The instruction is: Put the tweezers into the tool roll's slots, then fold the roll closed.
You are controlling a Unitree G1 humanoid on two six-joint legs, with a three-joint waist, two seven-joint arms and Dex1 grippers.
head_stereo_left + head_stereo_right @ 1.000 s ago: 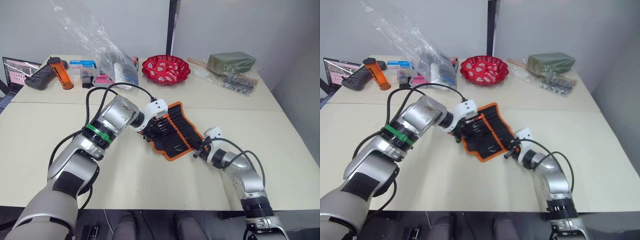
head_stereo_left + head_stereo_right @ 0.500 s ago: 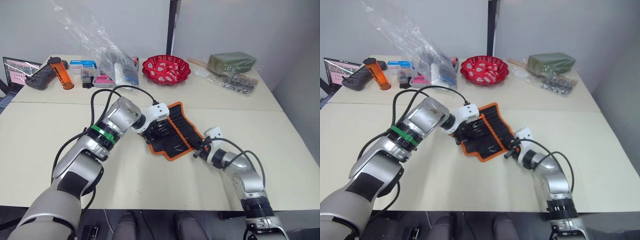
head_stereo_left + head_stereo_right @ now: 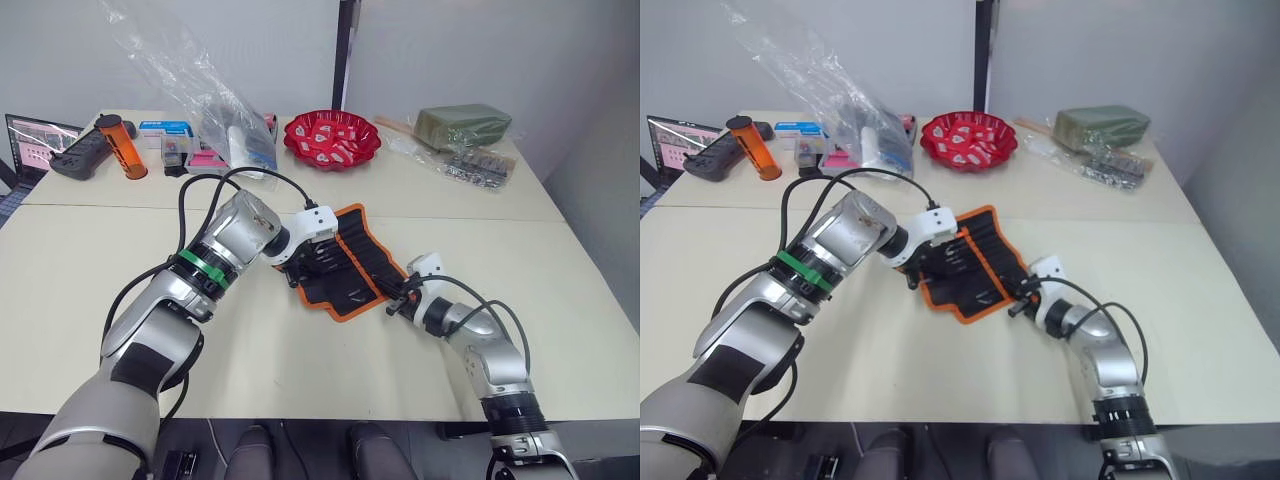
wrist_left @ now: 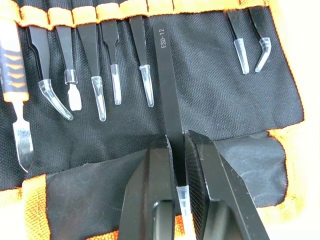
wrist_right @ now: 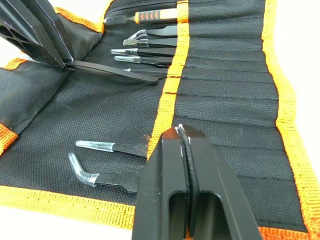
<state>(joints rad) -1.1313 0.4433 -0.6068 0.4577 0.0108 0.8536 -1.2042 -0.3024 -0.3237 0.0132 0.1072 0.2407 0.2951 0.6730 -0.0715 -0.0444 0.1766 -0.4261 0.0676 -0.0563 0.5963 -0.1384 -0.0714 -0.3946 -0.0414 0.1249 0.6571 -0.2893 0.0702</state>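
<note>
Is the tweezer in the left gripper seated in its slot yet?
Not fully. The left gripper is shut on the tweezer, whose end is at the slots edge, most of its length outside.

Cream tables fill the near ground, two pushed together, with a seam running across. Behind them stands a plain pale wall, split by a dark upright post near the middle. Along the far edge of the tabletop: a red bowl, a clear plastic bag rising high, an orange canister, a black controller and a laptop screen at the left edge. To the right sits a green bundle in clear wrap. Light is even and soft.
</note>
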